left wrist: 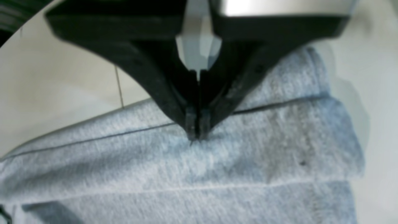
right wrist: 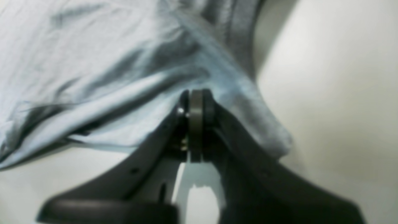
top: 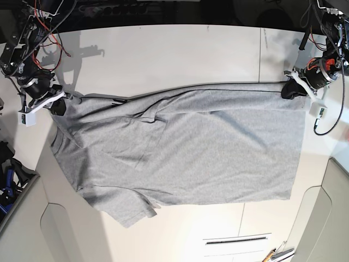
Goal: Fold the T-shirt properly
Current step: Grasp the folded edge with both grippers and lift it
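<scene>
The T-shirt (top: 191,147) lies spread across the middle of the white table (top: 163,54) (plain grey side up), the left gripper (top: 289,90) pinching its upper-right corner and the right gripper (top: 59,106) clamped on its upper-left edge.

My table (top: 163,49) is pale and smooth, with a thin seam running across it near its right end. The grey T-shirt (top: 185,147) lies spread on it, plain side up, reaching almost from the left edge to the right edge. Its hem sits toward the right edge, and one sleeve points toward the front left corner.
</scene>
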